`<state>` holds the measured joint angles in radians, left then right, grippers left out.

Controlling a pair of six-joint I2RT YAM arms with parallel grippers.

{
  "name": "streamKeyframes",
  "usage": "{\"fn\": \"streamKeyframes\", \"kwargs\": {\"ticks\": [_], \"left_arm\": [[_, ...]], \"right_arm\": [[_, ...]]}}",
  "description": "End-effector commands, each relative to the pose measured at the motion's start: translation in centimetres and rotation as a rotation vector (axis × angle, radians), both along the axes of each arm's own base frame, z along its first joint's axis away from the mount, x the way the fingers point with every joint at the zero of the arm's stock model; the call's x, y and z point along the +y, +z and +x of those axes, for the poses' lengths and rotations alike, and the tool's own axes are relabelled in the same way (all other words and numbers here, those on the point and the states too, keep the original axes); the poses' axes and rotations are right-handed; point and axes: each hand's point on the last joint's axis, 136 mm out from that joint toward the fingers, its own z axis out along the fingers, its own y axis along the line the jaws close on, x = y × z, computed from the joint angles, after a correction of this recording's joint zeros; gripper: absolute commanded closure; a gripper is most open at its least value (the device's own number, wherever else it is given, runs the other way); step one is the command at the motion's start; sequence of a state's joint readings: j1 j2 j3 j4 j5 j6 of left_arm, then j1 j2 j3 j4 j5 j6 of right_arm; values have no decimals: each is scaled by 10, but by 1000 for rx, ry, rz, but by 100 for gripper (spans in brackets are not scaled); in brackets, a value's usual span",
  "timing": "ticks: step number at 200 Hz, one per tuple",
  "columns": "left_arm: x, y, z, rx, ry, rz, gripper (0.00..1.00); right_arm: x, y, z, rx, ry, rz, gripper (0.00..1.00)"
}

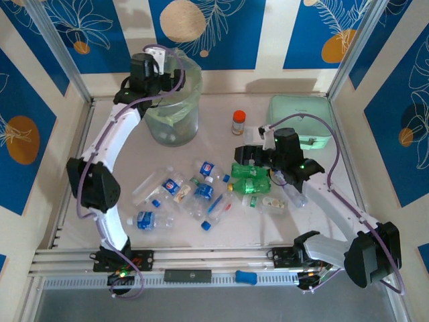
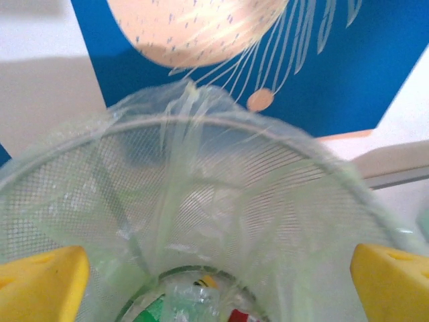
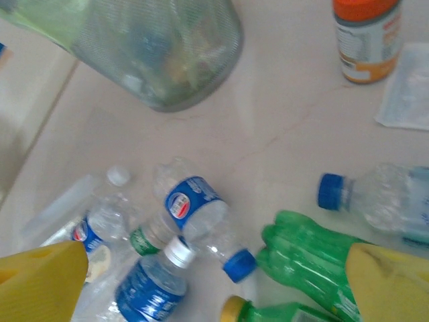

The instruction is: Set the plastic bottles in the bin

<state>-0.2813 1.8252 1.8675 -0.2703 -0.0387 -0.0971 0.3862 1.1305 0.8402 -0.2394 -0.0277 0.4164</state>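
From above I see the left gripper (image 1: pixel 155 67) over the bin (image 1: pixel 181 117), the right gripper (image 1: pixel 255 157) over the green bottles (image 1: pixel 249 178) — the nearer arm. Left wrist: jaws wide, empty, bin mouth below. Right wrist: jaws wide, empty — a green bottle (image 3: pixel 305 258) lies diagonally, just right of centre.

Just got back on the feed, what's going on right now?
The left gripper hangs open above the mouth of the bin, holding nothing. A few bottles already lie at the bin's bottom. The right gripper is open, well above the green bottles on the table, not yet gripping one. A scatter of clear blue-labelled bottles lies on the table in front of the bin, so most of the job is left.
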Motion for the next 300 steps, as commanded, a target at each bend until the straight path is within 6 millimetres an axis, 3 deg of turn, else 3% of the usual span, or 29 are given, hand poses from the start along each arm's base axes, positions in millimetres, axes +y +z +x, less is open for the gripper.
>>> {"fn": "streamKeyframes", "kwargs": {"ticks": [1, 16, 61, 93, 138, 192, 256, 300], "left_arm": [[-5, 51, -42, -74, -83, -122, 1], [-9, 57, -65, -91, -131, -185, 1], [-29, 23, -122, -62, -257, -338, 1], [-43, -21, -151, 32, -303, -410, 0], [-63, -87, -179, 161, -329, -442, 1], [-91, -149, -189, 336, -355, -509, 1], [-108, -154, -181, 361, -390, -545, 1], [-108, -156, -181, 371, -389, -537, 1]], "right_arm": [[-19, -5, 2, 44, -36, -116, 1], [-33, -11, 5, 84, -57, -223, 1], [-79, -30, 7, 227, -160, -481, 1], [-113, -48, -3, 356, -234, -584, 0], [-132, -73, -25, 514, -292, -518, 6], [-147, -96, -25, 617, -359, -460, 14], [-147, -139, -28, 752, -367, -477, 21], [-153, -163, -31, 814, -373, -530, 23]]}}
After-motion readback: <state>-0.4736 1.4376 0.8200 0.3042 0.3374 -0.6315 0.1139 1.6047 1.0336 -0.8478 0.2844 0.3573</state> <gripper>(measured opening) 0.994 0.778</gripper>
